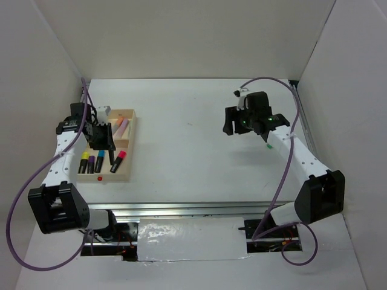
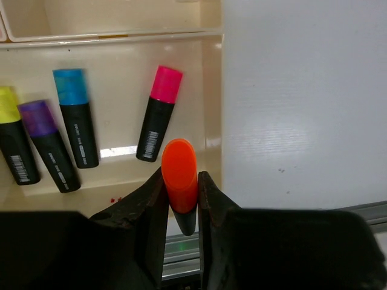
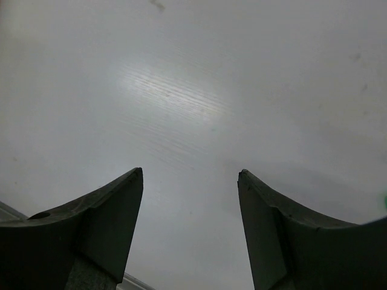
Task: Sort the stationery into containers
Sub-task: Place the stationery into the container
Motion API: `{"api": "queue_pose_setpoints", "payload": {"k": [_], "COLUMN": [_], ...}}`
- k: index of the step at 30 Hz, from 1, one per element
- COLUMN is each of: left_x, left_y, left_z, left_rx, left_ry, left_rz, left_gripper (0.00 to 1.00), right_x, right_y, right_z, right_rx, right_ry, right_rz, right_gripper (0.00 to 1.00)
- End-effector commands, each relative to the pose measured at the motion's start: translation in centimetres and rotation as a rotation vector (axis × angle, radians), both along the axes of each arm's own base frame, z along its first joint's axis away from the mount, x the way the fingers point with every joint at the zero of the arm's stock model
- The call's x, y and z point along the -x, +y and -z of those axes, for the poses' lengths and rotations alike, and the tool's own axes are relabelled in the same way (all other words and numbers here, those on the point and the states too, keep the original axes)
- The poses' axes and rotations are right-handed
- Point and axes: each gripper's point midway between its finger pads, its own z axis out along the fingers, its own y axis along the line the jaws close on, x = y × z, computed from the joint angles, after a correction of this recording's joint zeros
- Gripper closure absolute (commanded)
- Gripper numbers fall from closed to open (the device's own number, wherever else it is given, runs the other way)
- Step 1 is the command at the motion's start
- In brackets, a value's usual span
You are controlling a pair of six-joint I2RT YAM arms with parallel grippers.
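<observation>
My left gripper [image 2: 181, 176] is shut on a black marker with an orange cap [image 2: 179, 158] and holds it over the near right corner of the tan wooden tray [image 2: 211, 90]. In the compartment below lie black markers with yellow [image 2: 13, 142], purple [image 2: 48, 145], blue [image 2: 75, 118] and pink [image 2: 158, 115] caps. In the top view the left gripper [image 1: 103, 142] is above the tray [image 1: 130, 151], which holds pale pastel markers [image 1: 123, 125] in a far compartment. My right gripper [image 1: 232, 127] is open and empty above bare table, as the right wrist view [image 3: 190, 175] also shows.
The tray has a red dot [image 1: 100, 178] on its near rim. White walls close in the table on the left, back and right. A small green bit [image 1: 268, 145] shows beside the right arm; I cannot tell what it is. A metal rail [image 1: 199, 208] runs along the near edge.
</observation>
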Motion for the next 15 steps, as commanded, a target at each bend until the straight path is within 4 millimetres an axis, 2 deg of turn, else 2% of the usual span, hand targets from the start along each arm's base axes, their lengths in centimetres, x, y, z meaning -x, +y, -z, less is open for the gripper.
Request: {"api": "queue_pose_setpoints", "payload": {"k": [1, 5, 7, 13, 14, 15], "left_x": [-0.5, -2.3, -2.7, -2.4, -2.3, -2.3], "left_y": [1.4, 2.0, 2.6, 3.8, 4.0, 4.1], "left_z": [-0.2, -0.1, 0.5, 3.4, 3.7, 4.0], "left_rx": [-0.087, -0.132, -0.163, -0.229, -0.236, -0.24], "left_ry": [-0.021, -0.046, -0.025, 0.054, 0.06, 0.065], "left_rz": [0.056, 0.054, 0.042, 0.039, 0.034, 0.031], "left_gripper": [1.0, 0.96, 0.96, 0.89, 0.87, 0.86], "right_x": [0.5, 0.3, 0.1, 0.2, 0.2, 0.4], "right_y": [-3.4, -7.4, -9.8, -16.4, -16.8, -18.0], "right_z": [-0.4, 0.8, 1.3, 2.9, 3.6, 4.0], "right_rx": [0.011, 0.056, 0.069, 0.081, 0.074, 0.108], "right_ry": [-0.012, 0.021, 0.046, 0.138, 0.168, 0.183], "right_rz": [0.072, 0.175, 0.261, 0.572, 0.599, 0.661], "right_gripper": [0.3, 0.32, 0.32, 0.29, 0.28, 0.28]}}
